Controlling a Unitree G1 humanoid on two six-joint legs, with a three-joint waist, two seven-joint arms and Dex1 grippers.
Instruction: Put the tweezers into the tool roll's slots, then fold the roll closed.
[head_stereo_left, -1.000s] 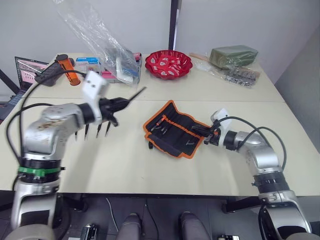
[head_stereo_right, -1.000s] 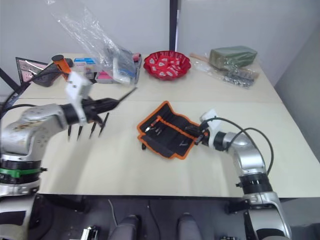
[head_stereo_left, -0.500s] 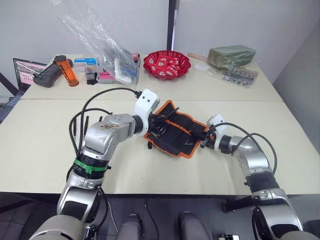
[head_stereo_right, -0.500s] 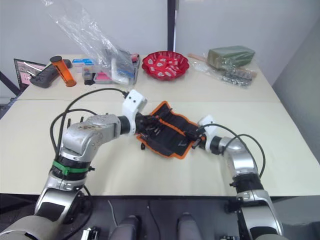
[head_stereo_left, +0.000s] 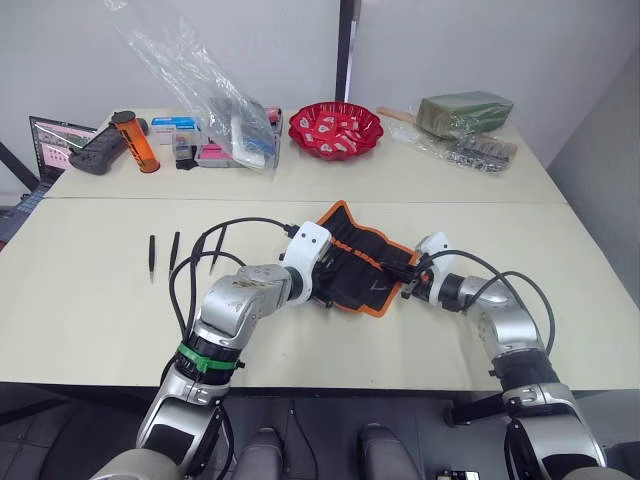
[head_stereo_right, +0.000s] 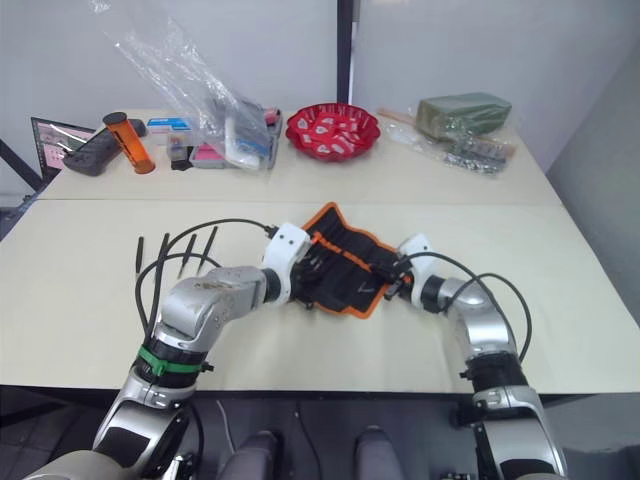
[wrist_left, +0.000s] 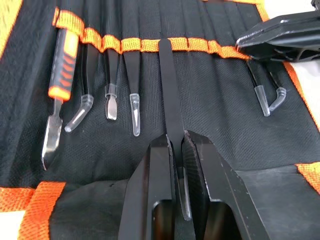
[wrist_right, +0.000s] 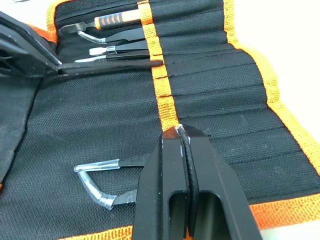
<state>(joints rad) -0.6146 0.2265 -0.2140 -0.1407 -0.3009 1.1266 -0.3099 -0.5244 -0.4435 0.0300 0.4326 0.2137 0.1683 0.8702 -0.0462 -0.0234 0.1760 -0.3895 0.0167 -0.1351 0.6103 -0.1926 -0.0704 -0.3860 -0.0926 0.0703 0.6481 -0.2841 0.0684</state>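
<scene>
The left arm has swung in from over the counter's left side, where a second ago it carried one tweezer aloft, and its end effector (wrist_left: 176, 150) is now down on the open roll (head_stereo_left: 352, 268). That tweezer (wrist_left: 171, 100) is being fed into a slot: in the left wrist view its upper end sits at the orange band (wrist_left: 145, 45) of the slots, beside three tools already seated and an orange-handled blade (wrist_left: 60, 90). So this insertion looks under way, not finished (the tweezer lies mostly outside the pocket).

The left end effector is narrow, its fingers (wrist_left: 152, 165) pinching the tweezer's lower shank. The right end effector (wrist_right: 179, 137) is pressed together, tips resting on the orange band near the roll's right end, apparently pinning the fabric flat; it was at that edge half a second ago too. Two clear-capped tweezers (wrist_right: 107, 182) lie in slots just beside it.

The roll lies unfolded mid-counter (head_stereo_left: 450, 180), between the two arms. Four loose tweezers (head_stereo_left: 185, 250) wait on the counter well to its left, as they did a second ago, so several insertions and the folding appear to remain.
</scene>
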